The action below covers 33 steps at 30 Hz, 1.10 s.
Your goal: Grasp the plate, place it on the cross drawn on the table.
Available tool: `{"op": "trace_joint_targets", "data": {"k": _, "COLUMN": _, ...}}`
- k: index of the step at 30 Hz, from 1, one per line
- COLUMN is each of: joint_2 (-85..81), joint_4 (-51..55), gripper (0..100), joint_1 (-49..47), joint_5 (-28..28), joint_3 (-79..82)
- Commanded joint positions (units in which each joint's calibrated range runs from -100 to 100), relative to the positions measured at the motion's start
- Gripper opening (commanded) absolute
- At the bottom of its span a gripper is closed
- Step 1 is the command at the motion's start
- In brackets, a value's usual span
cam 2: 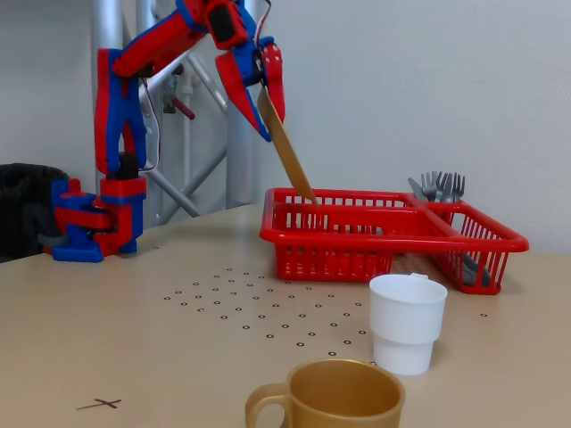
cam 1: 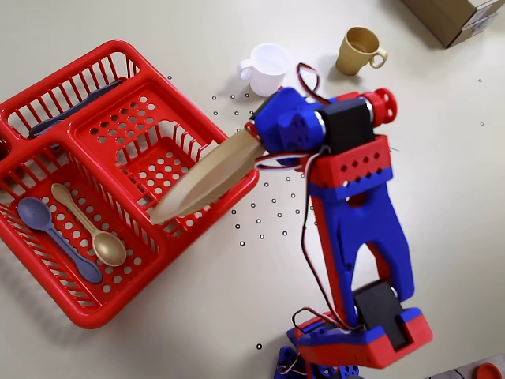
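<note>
My gripper (cam 1: 255,147) is shut on the rim of the tan-yellow plate (cam 1: 207,178) and holds it edge-on, tilted, in the air over the right-hand compartment of the red basket (cam 1: 79,314). In the fixed view the gripper (cam 2: 268,111) is high above the table (cam 2: 134,339), and the plate (cam 2: 291,159) hangs down from it with its lower edge just above the basket's rim (cam 2: 393,237). The small pen-drawn cross (cam 2: 100,404) lies on the table at the near left of the fixed view. I cannot make it out in the overhead view.
A white mug (cam 1: 268,68) (cam 2: 408,321) and a tan mug (cam 1: 359,50) (cam 2: 326,398) stand on the table. The basket holds a purple spoon (cam 1: 55,237), a tan spoon (cam 1: 91,230) and forks (cam 2: 437,185). A cardboard box (cam 1: 454,16) sits at the overhead view's top right.
</note>
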Motion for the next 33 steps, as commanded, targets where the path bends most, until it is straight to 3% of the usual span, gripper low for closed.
{"op": "trace_joint_targets", "data": {"k": 1, "joint_2": -5.6, "joint_4": 0.3, "gripper": 0, "joint_1": 1.2, "joint_5": -0.8, "joint_3": -5.7}}
{"op": "trace_joint_targets", "data": {"k": 18, "joint_2": -10.5, "joint_4": -3.2, "gripper": 0, "joint_1": 18.5, "joint_5": 0.0, "joint_3": -4.7}}
{"op": "trace_joint_targets", "data": {"k": 33, "joint_2": 0.8, "joint_4": -9.2, "gripper": 0, "joint_1": 35.8, "joint_5": 1.6, "joint_3": -9.3}}
